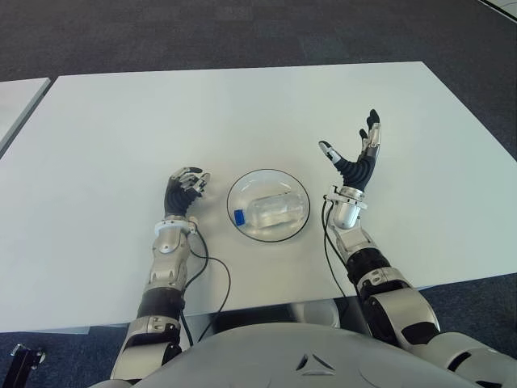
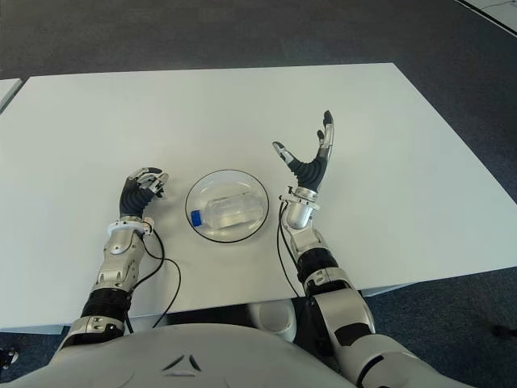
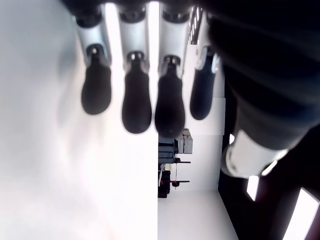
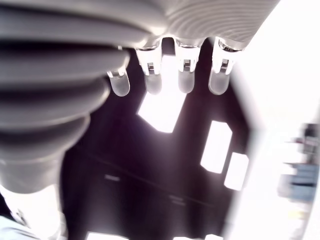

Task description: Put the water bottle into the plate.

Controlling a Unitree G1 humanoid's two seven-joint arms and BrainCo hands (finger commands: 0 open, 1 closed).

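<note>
A clear water bottle [image 1: 273, 211] with a blue cap [image 1: 239, 217] lies on its side inside the clear glass plate [image 1: 296, 184] at the middle of the white table [image 1: 242, 113]. My right hand [image 1: 355, 153] is raised just right of the plate, fingers spread and empty, its fingers [image 4: 152, 82] straight in the right wrist view. My left hand [image 1: 187, 183] shows left of the plate with fingers [image 3: 137, 102] curled and nothing in them.
Dark carpet [image 1: 242, 32] surrounds the table. A second white table edge [image 1: 16, 101] shows at the far left. Black cables [image 1: 212, 271] trail from both wrists over the table's near edge.
</note>
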